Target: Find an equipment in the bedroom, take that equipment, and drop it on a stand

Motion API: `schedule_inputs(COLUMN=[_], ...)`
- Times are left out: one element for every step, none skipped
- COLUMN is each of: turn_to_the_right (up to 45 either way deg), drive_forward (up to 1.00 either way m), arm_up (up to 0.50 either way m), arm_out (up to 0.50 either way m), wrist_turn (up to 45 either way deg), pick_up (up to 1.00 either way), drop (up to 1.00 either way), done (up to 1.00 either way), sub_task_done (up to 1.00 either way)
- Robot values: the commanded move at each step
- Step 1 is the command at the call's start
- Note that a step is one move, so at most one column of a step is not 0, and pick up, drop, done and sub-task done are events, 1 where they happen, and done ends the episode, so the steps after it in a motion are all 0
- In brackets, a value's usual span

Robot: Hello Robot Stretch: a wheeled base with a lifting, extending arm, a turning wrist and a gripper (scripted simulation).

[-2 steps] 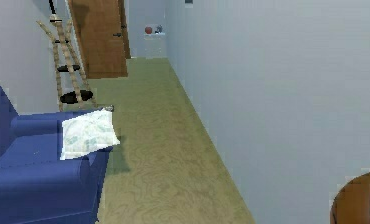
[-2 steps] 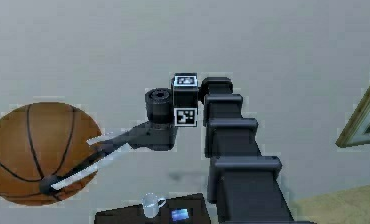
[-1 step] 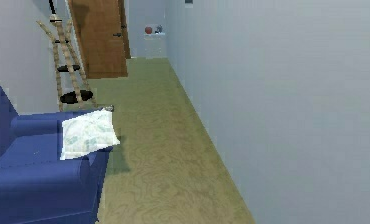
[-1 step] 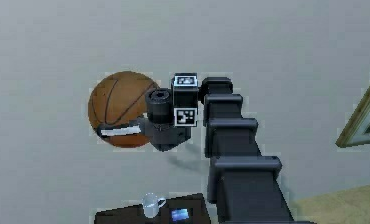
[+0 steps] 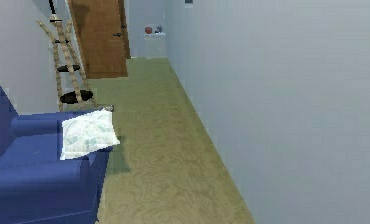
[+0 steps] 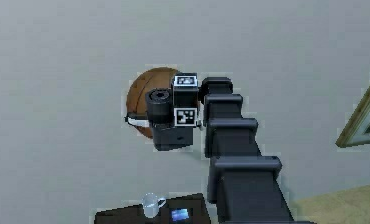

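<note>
In the arm side view, the dark arm [image 6: 238, 160] rises from the bottom edge, with white marker squares at its far end. The gripper [image 6: 143, 118] sits left of them. A round brown-orange ball with dark seams, like a basketball [image 6: 143, 92], hangs at the gripper's far end against the bare grey wall, clear of any surface, so the gripper holds it. Below it stands a low dark stand [image 6: 118, 214] bearing a pale cup [image 6: 153, 205] and a small device [image 6: 180, 215].
In the forward view a blue armchair [image 5: 33, 165] with a white cushion [image 5: 88, 133] stands at the left. Bare floor runs along a long grey wall [image 5: 283, 90] to a wooden door [image 5: 99, 38]. A leaning wooden rack [image 5: 65, 62] and a small white stand [image 5: 153, 42] are beyond. A framed picture [image 6: 360, 115] hangs at the arm side view's right.
</note>
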Motion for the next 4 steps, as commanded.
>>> schedule_inputs(turn_to_the_right=[0.0,0.0,0.0,0.0], drive_forward=[0.0,0.0,0.0,0.0], arm_up=[-0.4,-0.32,0.0,0.1], arm_out=[0.0,0.0,0.0,0.0], wrist_turn=[0.0,0.0,0.0,0.0], pick_up=[0.0,0.0,0.0,0.0], drop=[0.0,0.0,1.0,0.0], done=[0.0,0.0,0.0,0.0], sub_task_done=[0.0,0.0,0.0,0.0])
